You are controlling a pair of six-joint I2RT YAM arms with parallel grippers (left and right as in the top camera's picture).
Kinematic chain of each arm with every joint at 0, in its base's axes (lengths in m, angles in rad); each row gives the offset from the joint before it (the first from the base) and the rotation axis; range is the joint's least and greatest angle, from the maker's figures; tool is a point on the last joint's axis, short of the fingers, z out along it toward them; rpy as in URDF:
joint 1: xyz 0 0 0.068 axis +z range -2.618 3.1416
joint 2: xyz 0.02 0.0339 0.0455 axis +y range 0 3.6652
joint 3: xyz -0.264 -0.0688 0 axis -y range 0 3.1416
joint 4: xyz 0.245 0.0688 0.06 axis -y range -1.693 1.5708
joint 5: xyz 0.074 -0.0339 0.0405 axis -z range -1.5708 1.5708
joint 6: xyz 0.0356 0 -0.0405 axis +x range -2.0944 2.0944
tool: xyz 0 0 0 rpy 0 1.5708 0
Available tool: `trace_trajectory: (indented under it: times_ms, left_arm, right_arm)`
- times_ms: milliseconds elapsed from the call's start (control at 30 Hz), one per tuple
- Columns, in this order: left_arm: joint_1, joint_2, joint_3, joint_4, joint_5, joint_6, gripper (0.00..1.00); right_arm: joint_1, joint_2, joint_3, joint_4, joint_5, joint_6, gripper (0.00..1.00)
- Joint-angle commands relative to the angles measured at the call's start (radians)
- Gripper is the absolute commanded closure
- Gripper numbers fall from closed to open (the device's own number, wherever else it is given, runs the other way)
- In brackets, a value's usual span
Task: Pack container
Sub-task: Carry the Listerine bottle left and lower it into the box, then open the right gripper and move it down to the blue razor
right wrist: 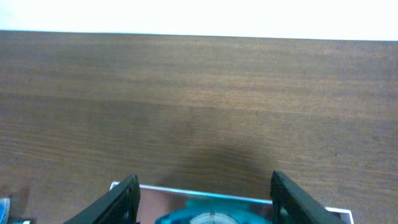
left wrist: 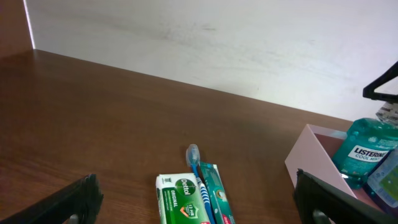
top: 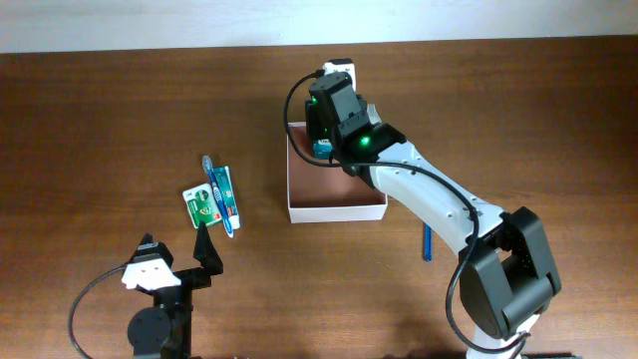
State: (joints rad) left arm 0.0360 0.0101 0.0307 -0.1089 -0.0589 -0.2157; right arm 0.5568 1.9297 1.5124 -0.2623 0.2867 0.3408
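Right gripper (right wrist: 204, 180) straddles the bottle (right wrist: 211, 218) in the container (top: 337, 211).
Can't tell if it grips; my left gripper (top: 177, 249) gapes wide.

Soap box (top: 200, 205), toothbrush (top: 207, 165), toothpaste (top: 225, 191) clustered on table (top: 100, 120); blue stick (top: 426, 242) apart.

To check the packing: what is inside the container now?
A teal Listerine mouthwash bottle stands in the container; the right arm covers its far part, so more there cannot be seen.

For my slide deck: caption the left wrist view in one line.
Open left gripper faces Dettol soap box, toothbrush and toothpaste on the table; the container at right holds a Listerine bottle.
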Motion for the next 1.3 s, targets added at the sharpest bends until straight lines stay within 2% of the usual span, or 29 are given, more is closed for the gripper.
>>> trace_trajectory:
  times_ms: [0, 200, 433, 533, 767, 900, 1033, 1100, 1167, 1267]
  left_arm:
    - [0.006, -0.004, -0.010, 0.007, 0.000, 0.020, 0.01]
    - [0.006, -0.004, -0.010, 0.007, 0.000, 0.020, 0.01]
    - [0.006, -0.004, -0.010, 0.007, 0.000, 0.020, 0.01]
    - [0.006, -0.004, -0.010, 0.007, 0.000, 0.020, 0.01]
    - [0.006, -0.004, -0.010, 0.007, 0.000, 0.020, 0.01]
    - [0.006, -0.004, -0.010, 0.007, 0.000, 0.020, 0.00]
    - [0.006, -0.004, -0.010, 0.006, 0.000, 0.020, 0.01]
    - [0.006, -0.004, -0.010, 0.007, 0.000, 0.020, 0.01]
    - [0.006, -0.004, -0.010, 0.007, 0.000, 0.020, 0.01]
    - [0.006, -0.004, -0.010, 0.007, 0.000, 0.020, 0.01]
  right_arm:
    - [-0.006, -0.010, 0.077, -0.027, -0.033, 0.005, 0.41]
    - [-0.008, -0.010, 0.285, -0.281, -0.032, 0.005, 0.40]
    - [-0.056, -0.037, 0.559, -0.722, -0.013, 0.009, 0.27]
    - [-0.110, -0.090, 0.576, -0.843, -0.014, 0.009, 0.23]
    - [-0.166, -0.214, 0.566, -1.045, -0.003, 0.047, 0.22]
    - [-0.164, -0.269, 0.480, -1.154, 0.098, 0.177, 0.21]
    - [-0.164, -0.331, 0.291, -1.138, 0.111, 0.217, 0.21]
    - [-0.164, -0.383, 0.168, -1.094, 0.111, 0.219, 0.21]
    - [-0.164, -0.505, -0.042, -0.991, 0.101, 0.248, 0.20]
    - [-0.164, -0.636, -0.227, -0.850, 0.029, 0.223, 0.20]
